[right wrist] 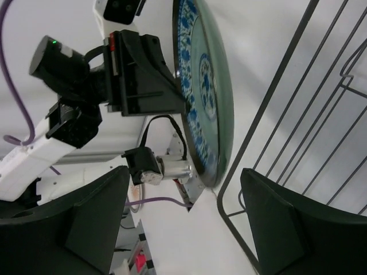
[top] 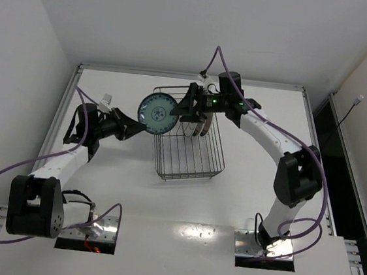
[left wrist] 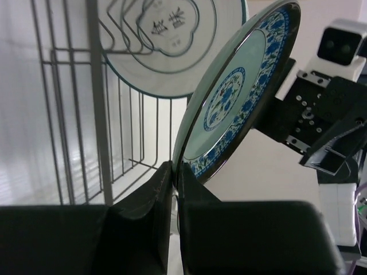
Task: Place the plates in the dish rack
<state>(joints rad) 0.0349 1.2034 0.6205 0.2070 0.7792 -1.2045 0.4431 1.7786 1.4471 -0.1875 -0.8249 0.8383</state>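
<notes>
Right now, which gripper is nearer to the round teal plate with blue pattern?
Left. The left gripper clamps the teal plate at its rim; the right gripper hangs open by the opposite edge.

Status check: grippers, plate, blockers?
Left gripper shut on teal plate, at rim. Right gripper open, at its opposite edge. Plate upright, outside dish rack.

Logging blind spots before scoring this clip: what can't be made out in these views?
Plate count in the rack: top view, the right arm covers them.
The racked plate: left wrist view, top edge cuts it off.
Back of the teal plate, where the right gripper reaches: left wrist view, the plate itself hides it.
Grip depth of the left fingers: left wrist view, blurred, too close.
</notes>
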